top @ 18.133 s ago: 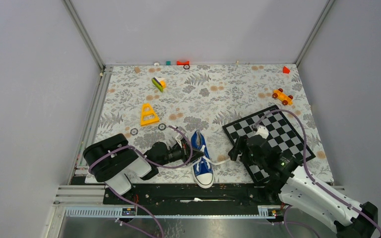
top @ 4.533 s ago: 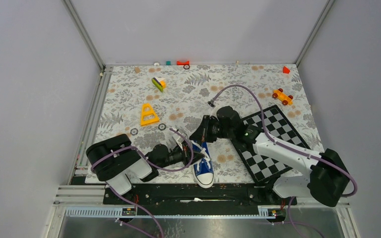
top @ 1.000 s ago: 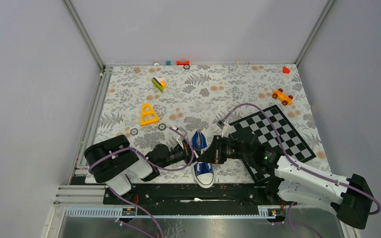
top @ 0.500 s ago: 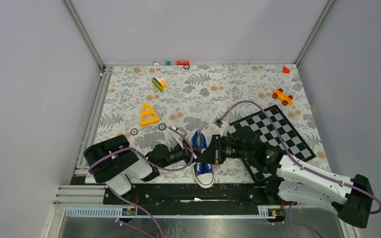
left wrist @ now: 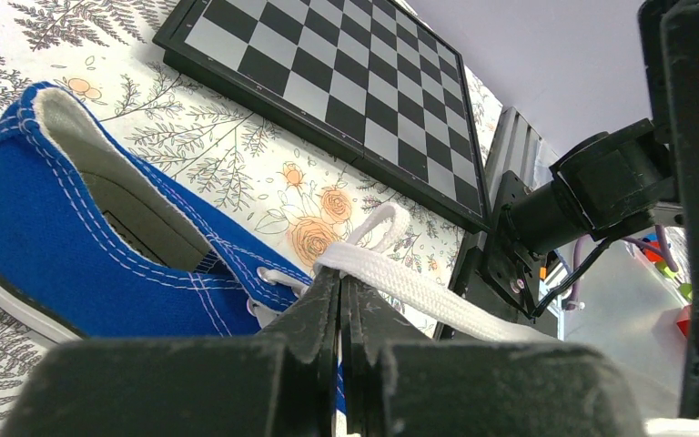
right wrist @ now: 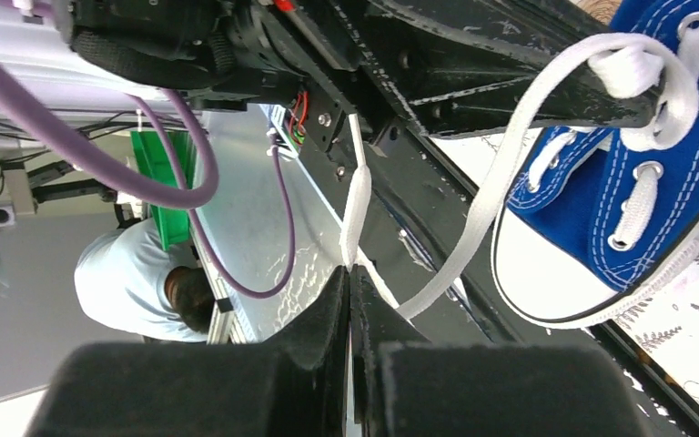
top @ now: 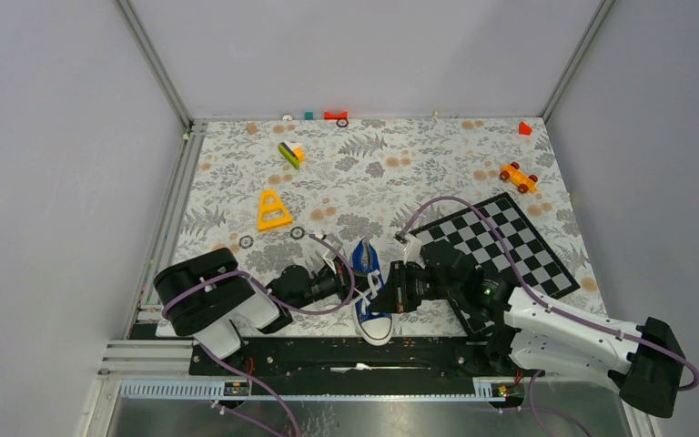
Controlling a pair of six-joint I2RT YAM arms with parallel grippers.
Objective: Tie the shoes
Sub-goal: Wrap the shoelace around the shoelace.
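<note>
The floral-patterned table [top: 373, 173] fills the workspace, with both arms reaching in low from its near edge: the right arm [top: 564, 332] stretches leftward across the front, and the left arm [top: 218, 296] is folded near the front-left corner. A black-and-white chessboard [top: 510, 237] lies angled on the right half of the table, just beside the sneaker [top: 373, 319]. The blue sneaker sits at the near middle of the table between the two grippers, on its sole, white toe cap towards the arm bases and heel away. The left gripper [left wrist: 340, 287] lies at the shoe's left side with its jaws pressed together on a flat white lace [left wrist: 419, 287], which loops just past the fingertips above the eyelets. The right gripper [right wrist: 349, 278] is at the shoe's right side, jaws likewise clamped tight on the lace; from its tips one strand runs up to the top eyelets and a thinner end trails away. Further back, well apart from the shoe, lie a yellow triangular toy [top: 273, 211], an orange toy car [top: 518, 177], a green-and-yellow toy [top: 290, 153] and two small black rings [top: 298, 233].
</note>
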